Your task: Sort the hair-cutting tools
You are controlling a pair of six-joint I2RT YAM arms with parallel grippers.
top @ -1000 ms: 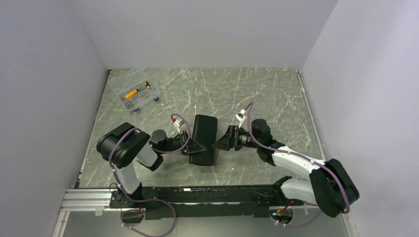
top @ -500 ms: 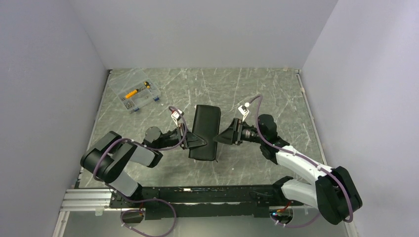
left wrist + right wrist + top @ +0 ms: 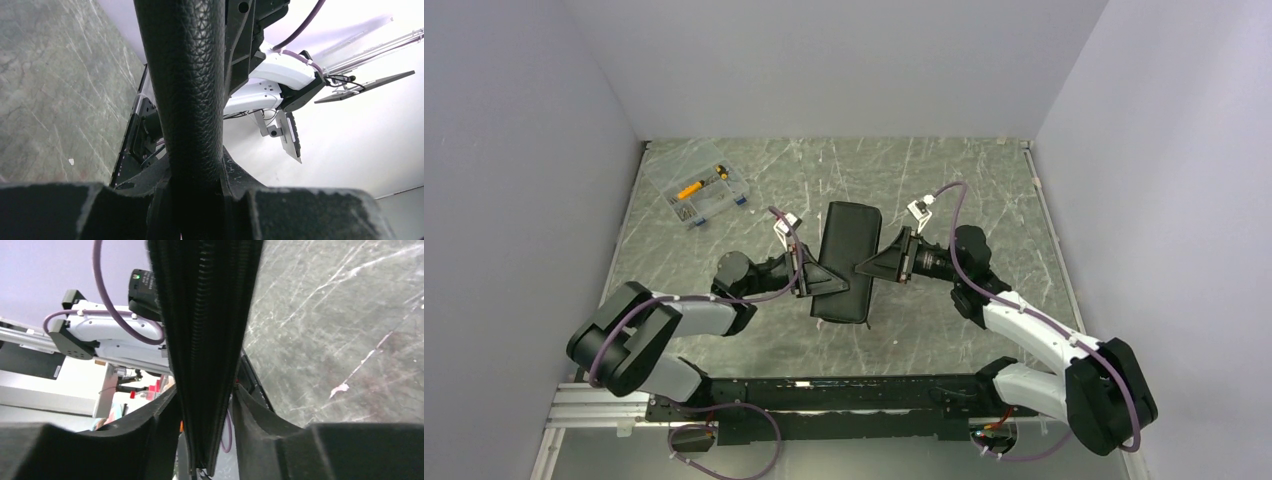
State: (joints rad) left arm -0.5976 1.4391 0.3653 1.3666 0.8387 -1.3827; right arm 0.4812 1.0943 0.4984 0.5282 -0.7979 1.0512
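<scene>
Left hand (image 3: 822, 278) is pinching the flat black rectangular zip case (image 3: 849, 250) on its grained long edge. My right hand (image 3: 870, 266) is sitting over the opposite edge, where the zip teeth are running. Its fingers seem to be still closing in on both sides of the zip, though I am not fully sure the grip is firm.

I am holding the case between both hands, and it appears to be raised well above the grey marbled worktop (image 3: 969, 185). I think the reason is that one hand is steadying it so the other can work on the zip. The hair-cutting tools are not showing in any view. I am judging that they are lying inside the case, which looks closed.

A clear plastic compartment box with a yellow part (image 3: 696, 192) is standing near the far left corner, well apart from my hands, and it is not disturbing anything. What is standing in my way is the shut zip itself. Also, my two wrists are working very near each other across the case, so room for turning is small.
</scene>
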